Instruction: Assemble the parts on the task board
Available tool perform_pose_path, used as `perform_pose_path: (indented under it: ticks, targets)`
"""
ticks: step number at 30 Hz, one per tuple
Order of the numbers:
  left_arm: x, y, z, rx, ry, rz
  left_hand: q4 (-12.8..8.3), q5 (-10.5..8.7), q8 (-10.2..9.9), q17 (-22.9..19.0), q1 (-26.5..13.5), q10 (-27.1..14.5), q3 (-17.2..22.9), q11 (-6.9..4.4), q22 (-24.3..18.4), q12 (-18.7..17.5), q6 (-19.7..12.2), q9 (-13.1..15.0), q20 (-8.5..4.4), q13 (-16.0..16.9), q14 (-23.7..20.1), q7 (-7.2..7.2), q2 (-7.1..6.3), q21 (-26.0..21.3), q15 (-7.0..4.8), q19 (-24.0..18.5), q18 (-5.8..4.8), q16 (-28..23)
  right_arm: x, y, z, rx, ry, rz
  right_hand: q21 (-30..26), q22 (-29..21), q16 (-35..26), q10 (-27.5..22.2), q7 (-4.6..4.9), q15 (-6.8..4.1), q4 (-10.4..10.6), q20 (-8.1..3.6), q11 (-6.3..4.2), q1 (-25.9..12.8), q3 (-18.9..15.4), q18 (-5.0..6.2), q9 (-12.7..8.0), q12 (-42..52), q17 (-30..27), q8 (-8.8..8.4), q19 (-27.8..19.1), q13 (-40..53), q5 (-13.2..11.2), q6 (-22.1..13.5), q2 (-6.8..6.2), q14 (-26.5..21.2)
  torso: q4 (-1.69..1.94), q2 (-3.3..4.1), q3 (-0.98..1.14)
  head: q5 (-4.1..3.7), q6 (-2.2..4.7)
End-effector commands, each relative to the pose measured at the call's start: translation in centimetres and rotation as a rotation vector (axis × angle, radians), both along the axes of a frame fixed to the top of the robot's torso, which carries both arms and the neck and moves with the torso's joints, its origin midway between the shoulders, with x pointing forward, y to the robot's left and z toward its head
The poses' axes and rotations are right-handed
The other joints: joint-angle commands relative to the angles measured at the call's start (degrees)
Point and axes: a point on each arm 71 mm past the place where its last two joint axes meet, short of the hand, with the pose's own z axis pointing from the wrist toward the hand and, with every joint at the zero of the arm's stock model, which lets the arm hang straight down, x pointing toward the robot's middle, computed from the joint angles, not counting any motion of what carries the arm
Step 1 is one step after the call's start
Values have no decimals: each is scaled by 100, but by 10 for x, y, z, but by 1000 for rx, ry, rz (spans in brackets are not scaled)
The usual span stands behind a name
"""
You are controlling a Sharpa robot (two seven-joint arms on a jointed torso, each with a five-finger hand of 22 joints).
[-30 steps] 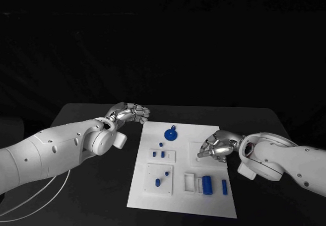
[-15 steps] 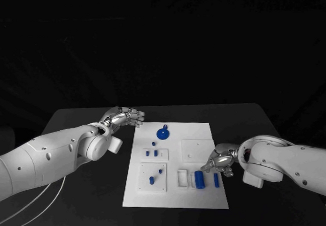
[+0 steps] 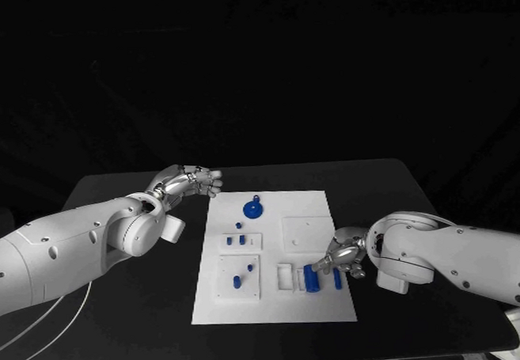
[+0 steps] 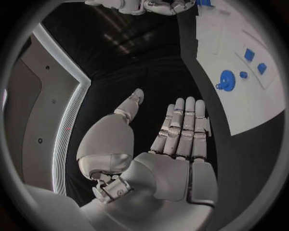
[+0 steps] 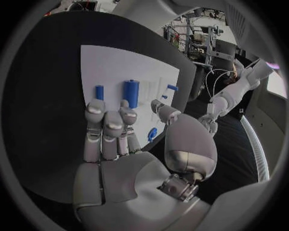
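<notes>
Progress shows, operator: your right robot hand [image 3: 342, 257], open and empty, has moved over the thick blue part [image 3: 313, 278] at the task board's [image 3: 273, 307] lower right, while your left robot hand [image 3: 187, 180] waits open on the counter [image 3: 123, 183], upper left.

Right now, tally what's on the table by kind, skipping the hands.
blue gear: 1
blue cylinders: 2
small blue pieces: 5
white task board: 1
Total: 9
</notes>
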Motion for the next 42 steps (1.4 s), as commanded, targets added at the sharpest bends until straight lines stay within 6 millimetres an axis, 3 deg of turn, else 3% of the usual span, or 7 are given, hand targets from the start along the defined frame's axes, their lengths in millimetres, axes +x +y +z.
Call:
perform_pose_path:
  ticks: [1, 14, 23, 32, 36, 42]
  targets:
    - [-1, -3, 2, -19, -8, -18, 54, -21, -10, 0, -69, -41, 9, 7, 11, -10, -56, -7, 0, -13, -37, 20, -4, -29, 12, -54, 28, -32, 0, 2, -4, -56, -32, 18, 41, 106, 3, -162, 22, 16, 68, -40, 92, -100, 5, 256, 10, 32, 14, -45, -9, 12, 9, -44, -53, -16, -4, -1, -2, -27, -30]
    - [-4, -4, 3, -25, -8, -26, 240, -20, -13, 14, -222, -131, 112, 28, 51, -5, -137, -25, 79, -75, -143, 28, -115, -123, 93, -170, 50, -135, -9, 16, -29, -98, -9, 54, 58, 102, -13, -176, 34, 27, 169, -48, 103, -194, 6, 256, 26, 31, 40, -75, -24, 23, 9, -78, -129, -13, -15, 7, -4, -45, -76]
    - [-5, -4, 3, -33, -4, -28, 283, -20, -14, 31, -245, -137, 144, 50, 72, 4, -161, -30, 84, -88, -126, 73, -97, -136, 92, -186, 58, -134, -4, 17, -31, -114, -34, 52, 63, 102, -15, -175, 35, 29, 178, -49, 104, -192, 15, 256, 30, 33, 47, -80, -27, 26, 10, -80, -121, -10, -12, 12, -6, 6, -89]
    - [-5, -4, 3, -35, -1, -31, 289, -20, -10, 37, -244, -130, 152, 55, 79, 10, -161, -30, 84, -90, -121, 78, -76, -140, 91, -189, 60, -134, -2, 19, -35, -128, -38, 50, 93, 104, -24, -160, 25, 25, 211, -45, 96, -151, 96, 256, 60, 44, 74, -67, -33, 35, 10, -29, 45, 5, -13, 12, -12, 24, -107]
    - [-5, -3, 3, -34, 0, -30, 289, -20, -9, 38, -244, -129, 154, 56, 80, 11, -161, -30, 84, -91, -121, 78, -72, -140, 91, -189, 60, -134, -2, 22, -35, -125, -38, 57, 116, 107, -26, -143, 12, 16, 123, -45, 84, -19, 186, 256, 80, 51, 91, -49, -38, 38, 10, 23, 163, 14, -18, 12, -15, 14, -112]
    - [-5, -3, 3, -34, 1, -30, 287, -20, -7, 40, -240, -127, 157, 59, 84, 13, -161, -30, 84, -92, -119, 79, -65, -141, 90, -190, 61, -134, -2, 24, -36, -127, -40, 56, 156, 111, -27, -115, -3, 6, -9, -23, 71, 66, 240, 256, 103, 53, 121, -32, -46, 37, 9, 97, 235, 25, -19, 10, -16, 24, -117]
